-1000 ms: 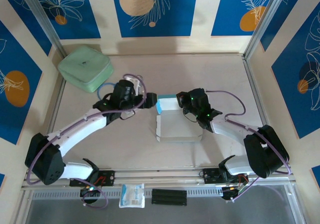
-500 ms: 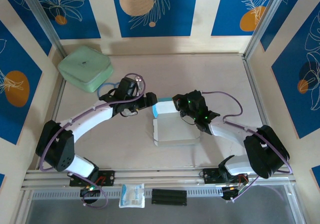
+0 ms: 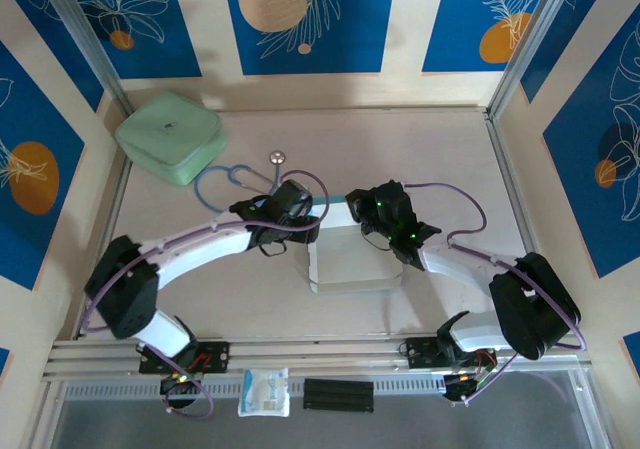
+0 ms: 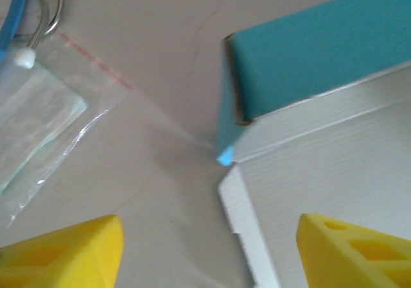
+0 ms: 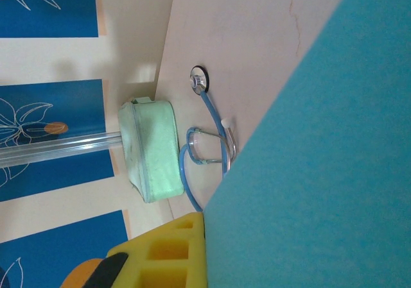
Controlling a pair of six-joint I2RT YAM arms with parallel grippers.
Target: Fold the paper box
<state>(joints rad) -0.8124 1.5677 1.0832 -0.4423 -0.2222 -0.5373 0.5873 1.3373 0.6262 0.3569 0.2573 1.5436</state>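
Since a second ago we see the left arm swing rightward, uncovering the stethoscope (image 3: 240, 177) in the upper left. Its left gripper (image 3: 308, 222) now sits at the upper left corner of the paper box (image 3: 350, 264), yellow fingers apart over the white card. The box lies mid-frame, white face up, its teal flap raised along the upper edge. We see the right gripper (image 3: 352, 207) pinched together on that flap.

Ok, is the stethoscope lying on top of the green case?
No, the stethoscope lies on the table beside the green case, not on top of it.
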